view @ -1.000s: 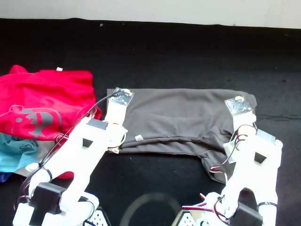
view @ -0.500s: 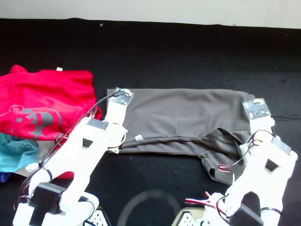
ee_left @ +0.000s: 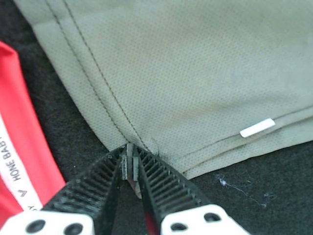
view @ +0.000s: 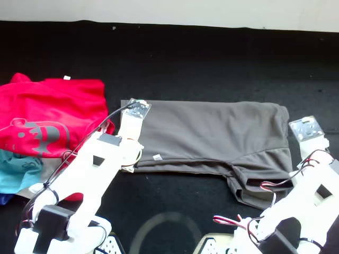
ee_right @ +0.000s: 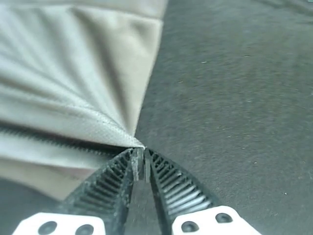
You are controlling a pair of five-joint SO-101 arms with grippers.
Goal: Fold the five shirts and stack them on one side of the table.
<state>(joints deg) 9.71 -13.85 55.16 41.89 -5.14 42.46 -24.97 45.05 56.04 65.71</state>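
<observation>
Grey shirt (view: 212,135) lies spread flat mid-bench, right of the red shirt (view: 53,114) heaped at the left end of the black bench (view: 212,58). Our left gripper (ee_left: 131,155) has its jaws pinched on the near left hem corner, and our right gripper (ee_right: 140,155) has its jaws pinched on the right edge. We judge this is tensioning before a fold. Next, our right gripper should let go of the cloth.

The table (view: 212,58) has a black, slightly fuzzy surface with small bits of pale lint on it. Behind its far edge runs a narrow strip of pale wall (view: 169,10). The light is soft and even.
</observation>
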